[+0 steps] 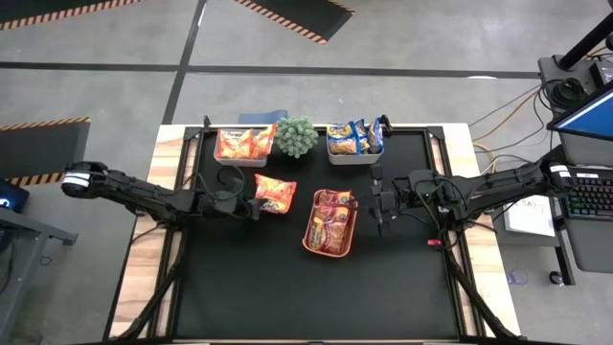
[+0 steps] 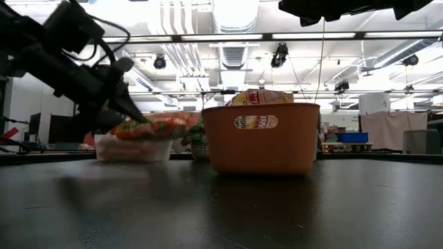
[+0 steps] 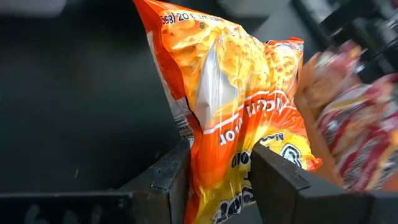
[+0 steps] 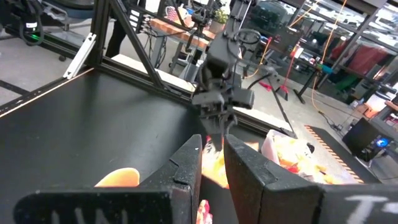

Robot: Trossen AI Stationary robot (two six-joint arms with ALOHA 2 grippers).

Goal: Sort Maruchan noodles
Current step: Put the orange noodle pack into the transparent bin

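Observation:
My left gripper [image 1: 251,203] is shut on an orange Maruchan noodles packet [image 1: 276,193], left of the orange tray [image 1: 306,235], which holds dark red packets [image 1: 332,216]. In the low view the packet [image 2: 154,126] sticks out from that gripper [image 2: 131,111]. A far-left bin [image 1: 217,151] holds orange packets [image 1: 243,143]. A far-right bin [image 1: 330,153] holds yellow-and-blue packets [image 1: 354,139]. My right gripper [image 1: 380,204] waits raised to the right of the tray, its fingers [image 4: 212,142] nearly together with nothing between them. My left gripper [image 3: 221,155] pinches the orange packet between its two fingers, by the end nearest the arm [image 3: 211,171]. The fingers come from the table's left, slanting down. The packet reaches out beyond the fingertips toward the tray, and the low view shows it off the table.
A small green plant [image 1: 297,136] stands between the two bins at the far edge. Bare black mat [image 1: 287,297] lies in front of the tray. Cables, a keyboard [image 1: 592,196] and a screen sit off the table's right side.

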